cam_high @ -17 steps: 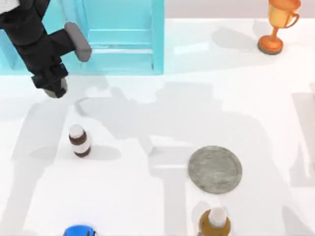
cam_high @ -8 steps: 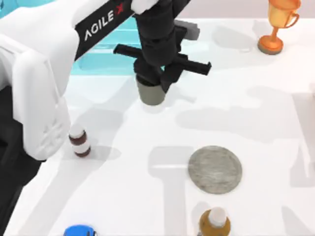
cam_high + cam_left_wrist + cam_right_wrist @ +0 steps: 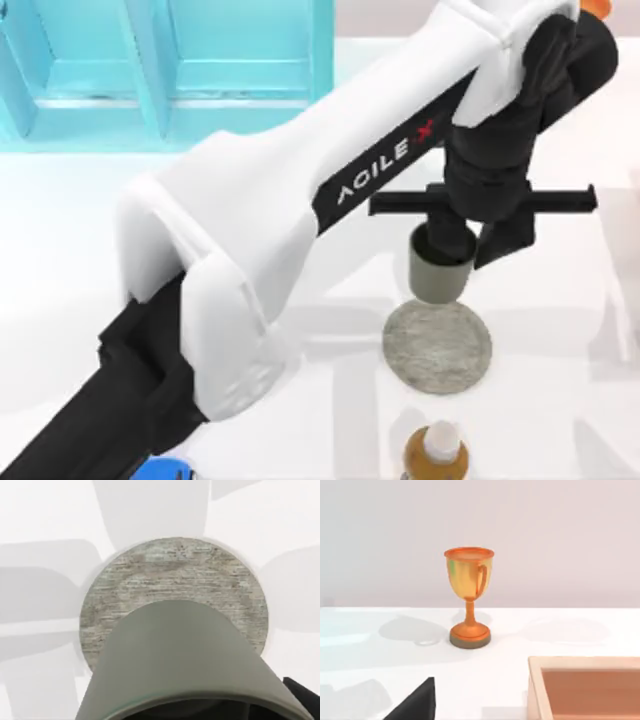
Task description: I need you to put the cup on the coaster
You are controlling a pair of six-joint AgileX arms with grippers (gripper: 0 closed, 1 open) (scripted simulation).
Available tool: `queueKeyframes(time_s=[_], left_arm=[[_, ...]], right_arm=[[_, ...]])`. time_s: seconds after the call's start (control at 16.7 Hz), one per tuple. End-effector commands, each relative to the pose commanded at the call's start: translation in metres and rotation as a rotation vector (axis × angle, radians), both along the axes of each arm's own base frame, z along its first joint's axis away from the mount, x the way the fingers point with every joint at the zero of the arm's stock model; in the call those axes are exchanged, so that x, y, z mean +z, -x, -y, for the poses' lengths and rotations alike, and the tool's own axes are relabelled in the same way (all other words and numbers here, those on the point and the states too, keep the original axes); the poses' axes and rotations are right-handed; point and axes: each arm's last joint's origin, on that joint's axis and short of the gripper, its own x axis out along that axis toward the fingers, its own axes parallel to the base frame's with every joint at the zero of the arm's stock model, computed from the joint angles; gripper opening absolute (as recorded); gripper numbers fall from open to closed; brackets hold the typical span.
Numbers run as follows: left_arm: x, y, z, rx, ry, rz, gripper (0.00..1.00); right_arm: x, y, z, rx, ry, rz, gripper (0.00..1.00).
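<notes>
Top view: left arm reaches in a long diagonal from the lower left corner across the table (image 3: 90, 240) to the right half. Left gripper (image 3: 447, 245) points down, fingers clamped on the upper part of the cup (image 3: 438, 275). Cup hangs upright, its lower edge overlapping the far rim of the coaster (image 3: 437, 346); whether it touches the stone I cannot tell from here. Coaster lies flat on the white top, right of centre. A brown bottle with a white cap (image 3: 436, 452) stands just in front of the coaster, at the near edge. A pale blue rack (image 3: 170, 70) sits along the far left. A blue object (image 3: 160, 468) peeks in at the near edge, left.

Left wrist view: cup (image 3: 185, 655) close up, grey wall tapering away from the camera, dark rim nearest. Beyond it the coaster (image 3: 170, 570), its mottled disc wider than the cup.

Right wrist view: orange goblet (image 3: 469, 597) upright on the table near the back wall; corner of a wooden tray (image 3: 585, 687) nearer the camera. Right pincer's state: cannot tell.
</notes>
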Motion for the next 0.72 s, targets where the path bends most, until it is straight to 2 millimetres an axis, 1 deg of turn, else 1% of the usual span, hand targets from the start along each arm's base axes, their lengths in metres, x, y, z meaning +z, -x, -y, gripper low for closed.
queueKeyframes(time_s=[0.12,0.24,0.48,0.72], left_arm=[[0.000,0.014,0.012,0.039,-0.003,0.003,0.00],[0.000,0.021,0.017,0.055,-0.003,0.006,0.00],[0.000,0.021,0.017,0.056,-0.003,0.006,0.00],[-0.002,0.018,0.017,0.062,0.003,0.009,0.00]], right_arm=[[0.000,0.000,0.000,0.000,0.000,0.000,1.00],[0.000,0.000,0.000,0.000,0.000,0.000,1.00],[0.000,0.000,0.000,0.000,0.000,0.000,1.00],[0.000,0.000,0.000,0.000,0.000,0.000,1.00]])
